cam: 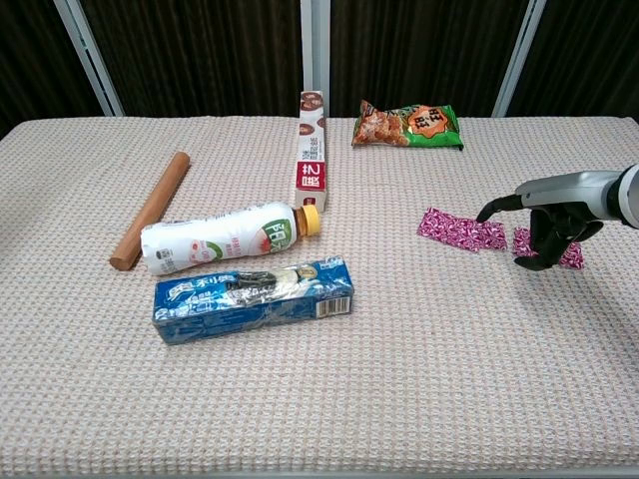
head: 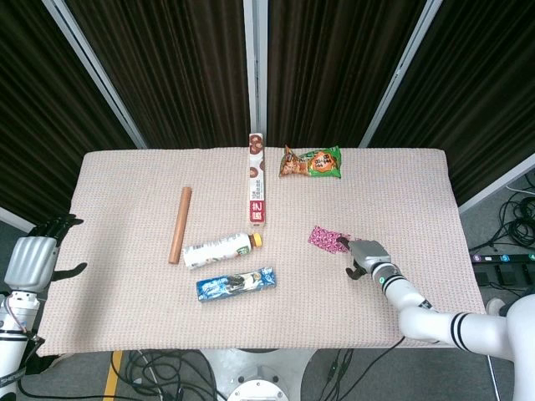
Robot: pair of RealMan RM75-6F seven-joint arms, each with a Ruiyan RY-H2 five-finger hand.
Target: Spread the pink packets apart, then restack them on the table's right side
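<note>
three pink packets lie flat on the counter's (cam: pixel 319 399) right side, the left two overlapping, so the spreading isn't done. the left pair (cam: pixel 461 231) lies in full view; the right packet (cam: pixel 547 248) is partly hidden under the right hand (cam: pixel 544 222), which hovers between them, fingers curled down, one pointing toward the left pair. it grips nothing i can see, likely placed to slide the left two apart. the left hand (head: pixel 32 258) hangs released off the counter's left edge.

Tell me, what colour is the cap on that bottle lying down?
Yellow-orange. The bottle's cap shows best in the chest view.
</note>
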